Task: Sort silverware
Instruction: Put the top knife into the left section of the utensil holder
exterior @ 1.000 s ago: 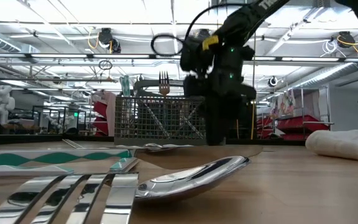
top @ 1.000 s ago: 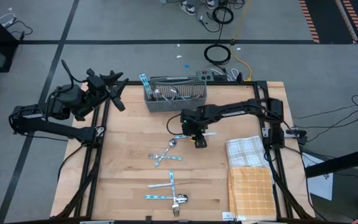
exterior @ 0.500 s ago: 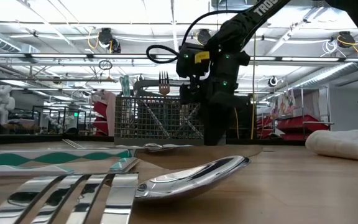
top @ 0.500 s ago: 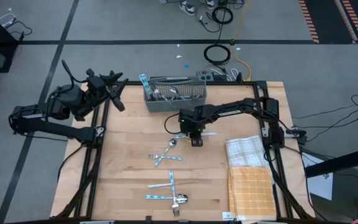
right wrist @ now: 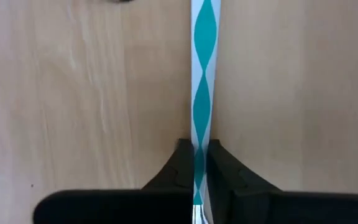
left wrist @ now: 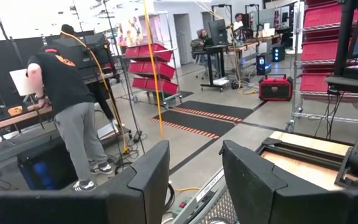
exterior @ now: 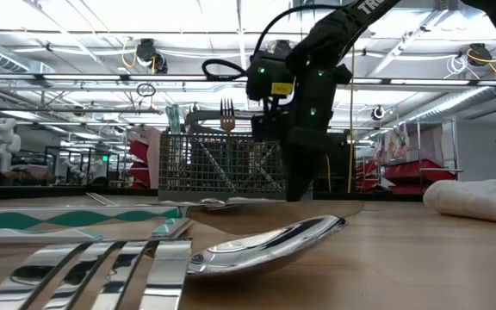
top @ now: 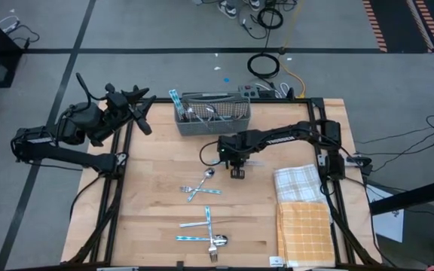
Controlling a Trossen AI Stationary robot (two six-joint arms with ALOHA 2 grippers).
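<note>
The right tool [top: 236, 172] sits at the centre of the high view, low over the table [top: 157, 218], just below the basket [top: 212, 114]. In the right wrist view its two fingers [right wrist: 180, 167] are clenched on a thin handle [right wrist: 203, 74] with a teal wave pattern, one finger on each flat side. The handle's long axis runs straight away from the tool, up the middle of that frame, so the piece lies in line with the wrist and not across it. It is a knife; its blade sticks out to the right of the tool in the high view.

The basket lies toward the top of the high view from this tool, near but not touching, with a fork [exterior: 227, 114] and other pieces standing in it. The move to come probably turns on this: the handle must go from lying flat to pointing down into a compartment, so the wrist has to lift and tip.

The rest of the silverware lies lower in the high view: a crossed pair [top: 200, 184] just below and left of the right tool, and a cluster [top: 206, 232] near the bottom edge. The right arm is much nearer to all of it.

The left tool [left wrist: 194, 171] is parked off the table's upper left corner, fingers released and apart, pointing into the room, where a person [left wrist: 67, 106] stands.
</note>
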